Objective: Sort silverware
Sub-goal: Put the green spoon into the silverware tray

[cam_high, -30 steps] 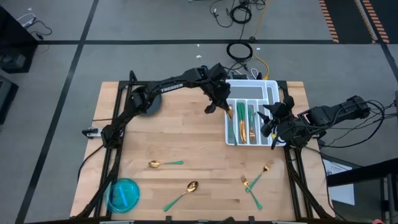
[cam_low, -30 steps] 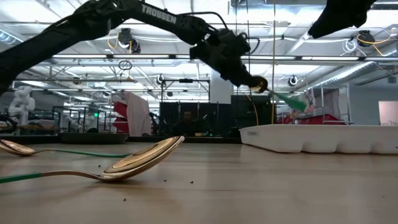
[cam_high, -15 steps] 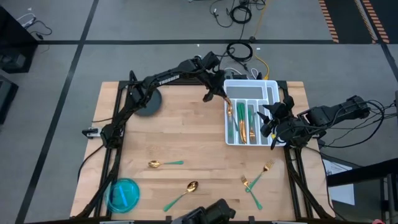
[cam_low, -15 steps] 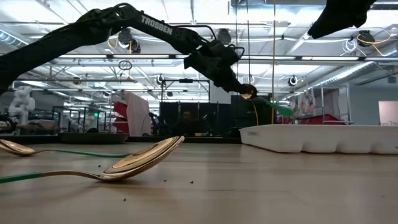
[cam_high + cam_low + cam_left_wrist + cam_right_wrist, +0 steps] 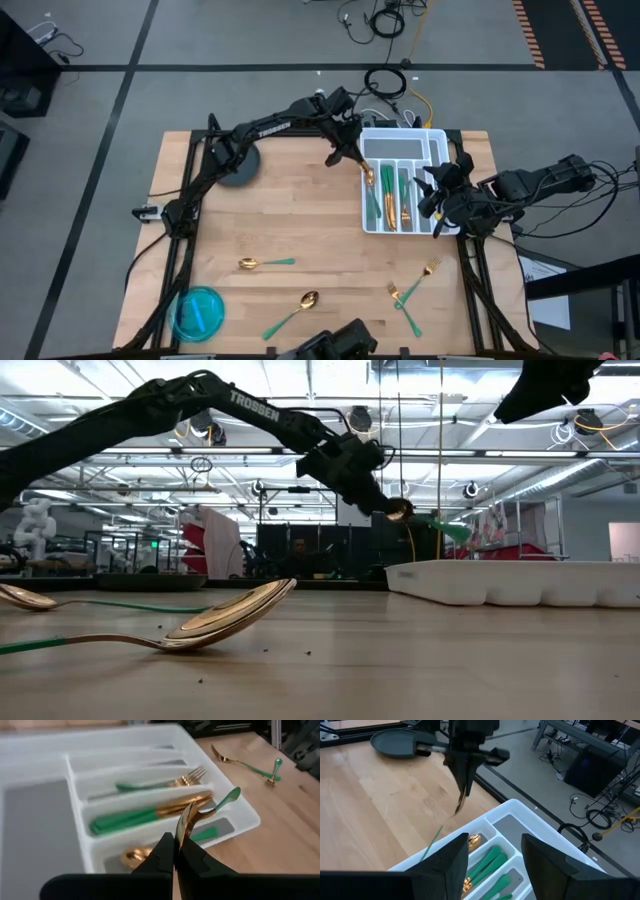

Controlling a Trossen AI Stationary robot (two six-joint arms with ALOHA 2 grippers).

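Fingers (image 5: pixel 176 851) of left arm clamp a spoon (image 5: pixel 200 815) above the tray (image 5: pixel 45 820).

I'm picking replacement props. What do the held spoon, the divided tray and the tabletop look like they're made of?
Spoon in the left end effector: a mirror-like gold bowl suggests polished metal; the slim green handle looks like plastic or enamel.
Tray: matte white, with rounded moulded dividers, probably plastic.
Tabletop: pale joined strips with grain, so likely butcher-block wood.

Left gripper (image 5: pixel 175 851) jaws shut, right gripper (image 5: pixel 492 852) apart.
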